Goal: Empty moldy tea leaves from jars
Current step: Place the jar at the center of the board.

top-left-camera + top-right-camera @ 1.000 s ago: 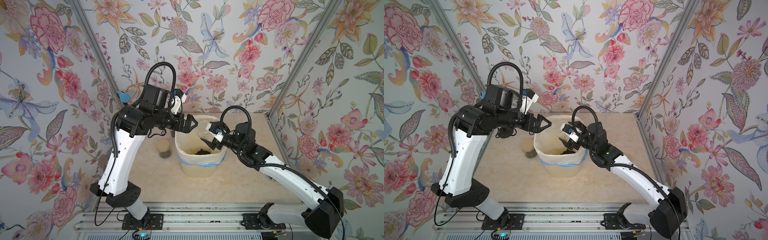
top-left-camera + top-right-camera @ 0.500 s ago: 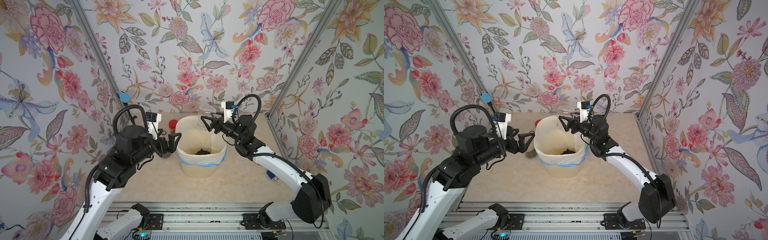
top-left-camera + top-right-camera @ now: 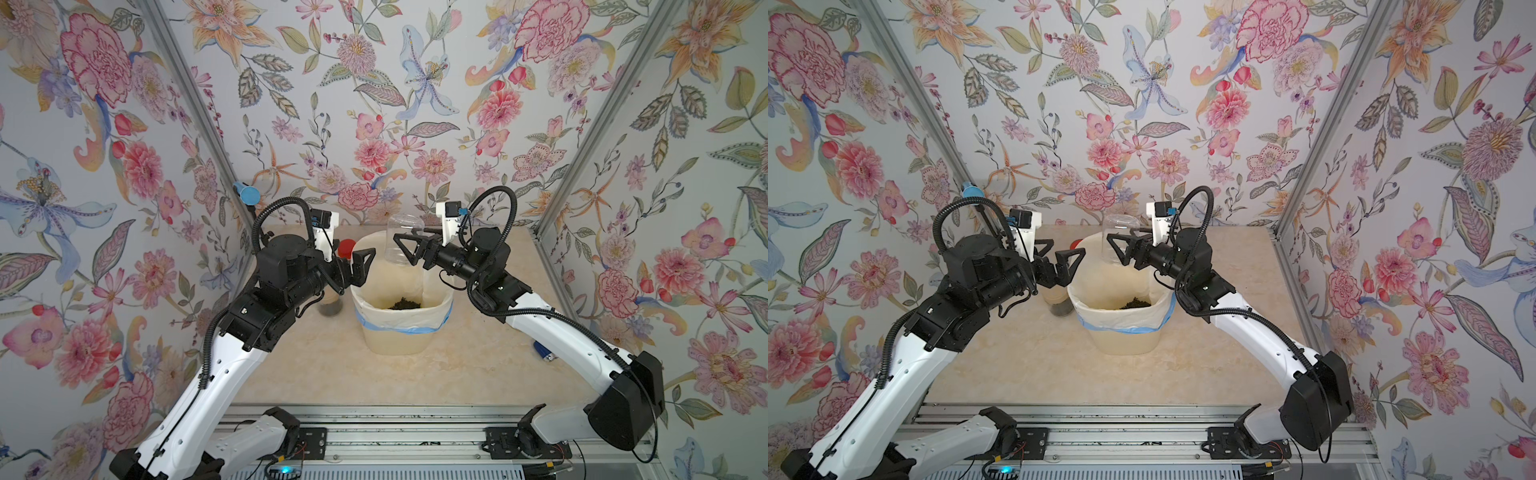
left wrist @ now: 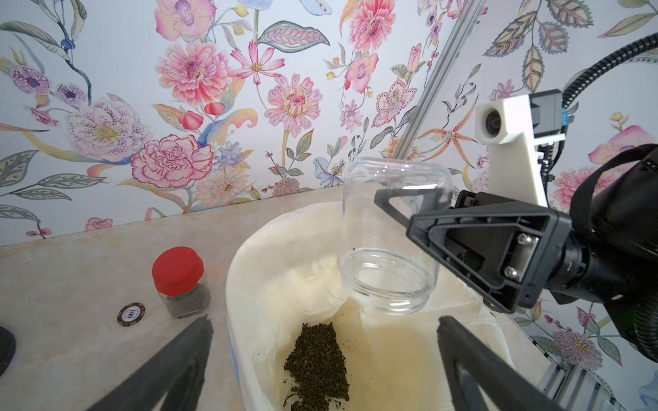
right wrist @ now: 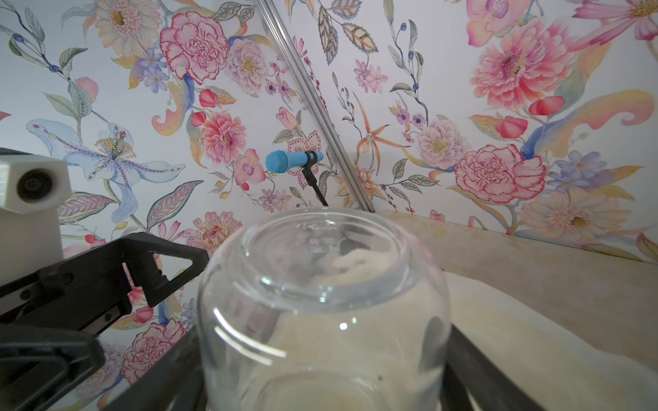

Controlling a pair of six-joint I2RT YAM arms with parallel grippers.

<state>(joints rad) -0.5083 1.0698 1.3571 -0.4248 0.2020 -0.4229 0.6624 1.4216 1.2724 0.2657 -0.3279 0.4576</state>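
Left wrist view: clear empty jar [image 4: 370, 231] clamped mouth-down in right hand [image 4: 393, 211], above cream lined bin [image 4: 242, 256]; dark crumbly tea leaves [image 4: 317, 359] heaped below; left hand [image 4: 324, 320] spread, empty. Likely glass: light, slick, breakable; best gripped mid-body.

**Colours Across the Scene**

The pale papered walls [image 3: 374, 104] bear pink, red, orange and blue flowers with grey-green leaves. The stone-look tabletop [image 3: 316, 365] is marbled beige. The ribbed plastic bin [image 3: 399, 347] is cream, its liner [image 3: 374, 309] white with a blue band. The crumbly tea leaves [image 4: 317, 359] are dark green-brown. The clear glass jar [image 4: 388, 227] is colourless; the small round screw cap [image 4: 177, 269] is red.
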